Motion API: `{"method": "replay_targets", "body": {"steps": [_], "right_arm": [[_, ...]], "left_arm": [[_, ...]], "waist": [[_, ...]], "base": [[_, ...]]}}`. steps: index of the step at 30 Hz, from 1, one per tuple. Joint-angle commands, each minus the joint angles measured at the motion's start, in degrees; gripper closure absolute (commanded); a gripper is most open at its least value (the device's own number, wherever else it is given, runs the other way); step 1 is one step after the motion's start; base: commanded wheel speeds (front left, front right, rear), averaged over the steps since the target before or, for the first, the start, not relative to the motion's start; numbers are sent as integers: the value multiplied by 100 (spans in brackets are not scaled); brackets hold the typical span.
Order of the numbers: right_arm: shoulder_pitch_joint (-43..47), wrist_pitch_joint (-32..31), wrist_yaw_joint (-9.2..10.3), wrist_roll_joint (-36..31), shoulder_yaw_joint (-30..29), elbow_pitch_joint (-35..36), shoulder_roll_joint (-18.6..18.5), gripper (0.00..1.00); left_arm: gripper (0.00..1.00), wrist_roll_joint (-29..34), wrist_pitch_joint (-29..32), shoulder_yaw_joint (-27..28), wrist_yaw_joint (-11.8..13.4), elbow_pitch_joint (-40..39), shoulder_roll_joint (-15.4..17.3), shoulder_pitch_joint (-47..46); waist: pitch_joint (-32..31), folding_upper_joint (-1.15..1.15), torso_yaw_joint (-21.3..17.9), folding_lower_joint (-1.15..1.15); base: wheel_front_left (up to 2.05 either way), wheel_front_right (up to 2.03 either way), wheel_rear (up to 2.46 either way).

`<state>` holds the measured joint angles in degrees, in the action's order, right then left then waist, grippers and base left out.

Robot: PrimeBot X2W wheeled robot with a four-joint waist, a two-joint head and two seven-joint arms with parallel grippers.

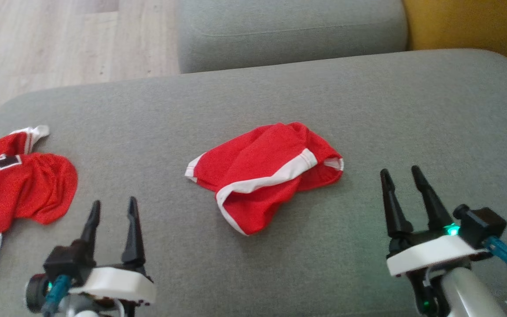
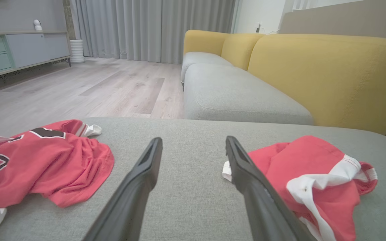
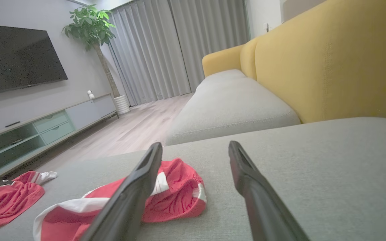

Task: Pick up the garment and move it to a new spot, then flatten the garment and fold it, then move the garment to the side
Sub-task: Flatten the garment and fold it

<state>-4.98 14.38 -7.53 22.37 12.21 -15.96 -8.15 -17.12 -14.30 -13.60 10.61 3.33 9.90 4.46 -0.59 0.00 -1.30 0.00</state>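
Red shorts lie bunched in the middle of the cushion, with the white band twisted across the top. They sit between the two grippers and touch neither. Left gripper hangs low left, fingers spread wide, nothing held. Right gripper low right, likewise wide and empty. Red jersey heaped at the cushion's left edge, well apart. Judgement: pickup not yet begun. Best to come down on a raised fold near the white band, pinch cloth only and not the upholstery, and lift clear before carrying. Bare cushion to the right looks the roomier spot for laying flat. Keep away from the jersey.
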Motion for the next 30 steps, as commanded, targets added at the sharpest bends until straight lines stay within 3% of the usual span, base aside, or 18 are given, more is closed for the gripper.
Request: {"method": "replay_targets", "body": {"steps": [1,5,8,9,16,20,27,28,29,30], "right_arm": [[-294,14,4,171,208,56,-85,0],[-950,-815,4,644,528,-430,-231,0],[-1560,-1792,4,940,842,-948,-402,0],[-1560,-1792,4,940,842,-948,-402,0],[-2655,-3573,4,1448,1207,-2106,-628,0],[-2951,-3984,4,1452,1086,-2733,-627,0],[-3159,-4064,4,1346,1000,-3264,-502,0],[-3174,-4028,4,1347,1008,-3278,-495,15],[-3184,-3977,4,1349,1020,-3277,-480,65],[-3186,-3937,4,1360,1032,-3267,-463,100]], "left_arm": [[0,63,-69,222,-60,-134,-35,-314],[0,118,-70,153,-241,29,-202,-388],[0,109,-70,107,-372,190,-294,-446],[0,109,-70,107,-372,190,-294,-446],[0,146,-70,74,-516,406,-433,-559],[0,137,-70,128,-585,497,-470,-590],[0,191,-70,223,-646,565,-514,-625],[0,201,-70,237,-648,571,-520,-629],[0,210,-70,256,-647,574,-525,-629],[0,223,-70,268,-651,583,-527,-625]], "waist": [[-2,0,169,0],[-3,0,549,0],[12,0,836,0],[12,0,836,0],[101,0,1333,0],[134,0,1504,0],[207,0,1585,0],[212,0,1577,0],[212,0,1557,0],[208,0,1535,0]], "base": [[0,0,0],[0,0,0],[0,0,0],[0,0,0],[0,0,0],[0,0,0],[0,0,0],[0,0,0],[0,0,0],[0,0,0]]}}
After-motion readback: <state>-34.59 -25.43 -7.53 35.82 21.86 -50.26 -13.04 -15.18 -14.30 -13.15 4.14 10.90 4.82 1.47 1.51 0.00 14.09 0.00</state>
